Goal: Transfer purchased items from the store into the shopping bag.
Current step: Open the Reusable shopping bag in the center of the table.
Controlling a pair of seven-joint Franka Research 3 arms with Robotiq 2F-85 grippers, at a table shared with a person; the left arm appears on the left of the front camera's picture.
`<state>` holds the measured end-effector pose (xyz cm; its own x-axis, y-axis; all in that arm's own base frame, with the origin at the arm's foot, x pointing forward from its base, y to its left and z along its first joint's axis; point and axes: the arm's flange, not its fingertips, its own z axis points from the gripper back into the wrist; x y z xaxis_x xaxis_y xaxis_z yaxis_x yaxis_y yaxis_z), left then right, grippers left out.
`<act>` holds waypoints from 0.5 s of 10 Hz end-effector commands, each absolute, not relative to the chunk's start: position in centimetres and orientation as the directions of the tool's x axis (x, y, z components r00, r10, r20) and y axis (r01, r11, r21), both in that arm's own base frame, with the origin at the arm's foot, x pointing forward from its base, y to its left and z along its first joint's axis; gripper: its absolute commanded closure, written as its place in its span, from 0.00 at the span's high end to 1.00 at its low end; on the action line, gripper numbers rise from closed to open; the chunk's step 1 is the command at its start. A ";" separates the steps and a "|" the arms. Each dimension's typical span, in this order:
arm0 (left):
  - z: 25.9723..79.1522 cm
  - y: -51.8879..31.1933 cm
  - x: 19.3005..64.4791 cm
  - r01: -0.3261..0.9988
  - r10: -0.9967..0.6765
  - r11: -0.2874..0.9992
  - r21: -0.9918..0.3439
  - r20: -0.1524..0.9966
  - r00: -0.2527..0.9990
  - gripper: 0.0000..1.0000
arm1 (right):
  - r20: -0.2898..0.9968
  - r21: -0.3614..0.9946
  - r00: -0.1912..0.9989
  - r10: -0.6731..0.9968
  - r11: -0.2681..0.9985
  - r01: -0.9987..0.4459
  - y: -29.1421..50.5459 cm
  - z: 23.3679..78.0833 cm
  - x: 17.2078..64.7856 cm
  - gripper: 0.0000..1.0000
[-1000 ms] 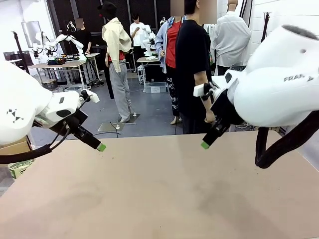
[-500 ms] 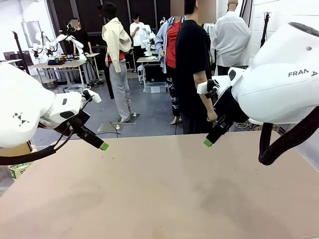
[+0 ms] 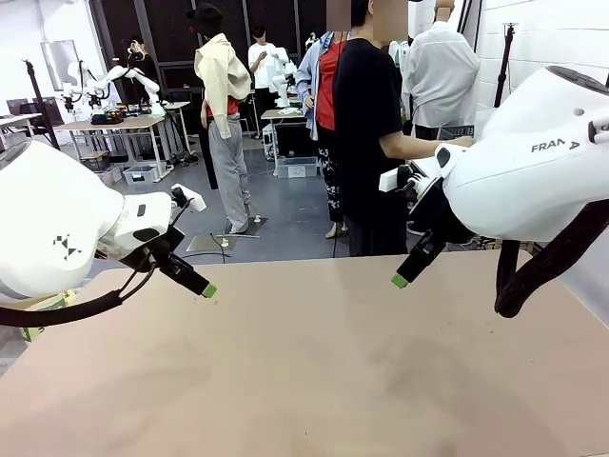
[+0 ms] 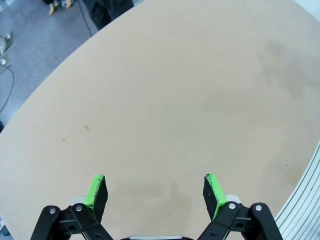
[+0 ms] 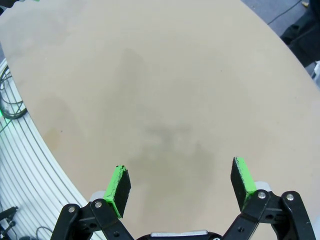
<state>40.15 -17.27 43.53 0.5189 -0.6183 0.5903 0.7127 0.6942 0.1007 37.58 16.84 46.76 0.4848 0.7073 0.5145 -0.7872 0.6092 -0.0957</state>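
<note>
**Left to right.** The left end effector [image 3: 205, 288] hangs well above the table [image 3: 304, 390] near its far left edge, tilted down and toward the middle. In the left wrist view its green pads [image 4: 94, 190] stand spread wide with nothing between them, over plain tan board.

At centre, beyond the far edge, a person [image 3: 366, 133] in black stands side-on, one hand [image 3: 462, 142] stretched toward the right.

The right end effector [image 3: 401, 280] hangs over the far right part of the table, also tilted down and inward. In the right wrist view its pads [image 5: 117, 184] are likewise spread wide, holding nothing, over faintly stained board. The two end effectors are well apart, and neither touches the table.

**Task objects.** Where the bag and the items lie cannot be told from these views. No grasp has begun.

**Handling, judged from the task alone.** A shopping bag is probably light and limp and would collapse if pinched at its wall. It is best taken by a handle or at the rim. One end effector may need to hold the mouth open while the other loads. The items are probably light, with wrapping that may be slick or easily crushed. A gentle pinch across the narrower side, at mid-body, seems safest.
</note>
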 end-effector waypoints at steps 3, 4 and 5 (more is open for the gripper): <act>42.8 -16.7 39.1 0.709 -0.599 0.701 0.080 0.607 0.523 1.00 | 0.552 -0.097 0.454 0.699 0.595 -0.798 16.1 44.4 37.5 1.00; 42.8 -16.7 39.1 0.713 -0.602 0.697 0.076 0.604 0.523 1.00 | 0.552 -0.106 0.449 0.703 0.593 -0.798 16.0 44.2 37.6 1.00; 42.9 -16.7 39.1 0.711 -0.598 0.698 0.080 0.611 0.518 1.00 | 0.555 -0.115 0.448 0.701 0.598 -0.793 16.0 44.0 37.7 1.00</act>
<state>40.18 -17.20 43.54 0.5205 -0.6163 0.5910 0.7112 0.6959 0.0993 38.55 16.74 45.78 0.4775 0.7053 0.5239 -0.7801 0.6147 -0.1164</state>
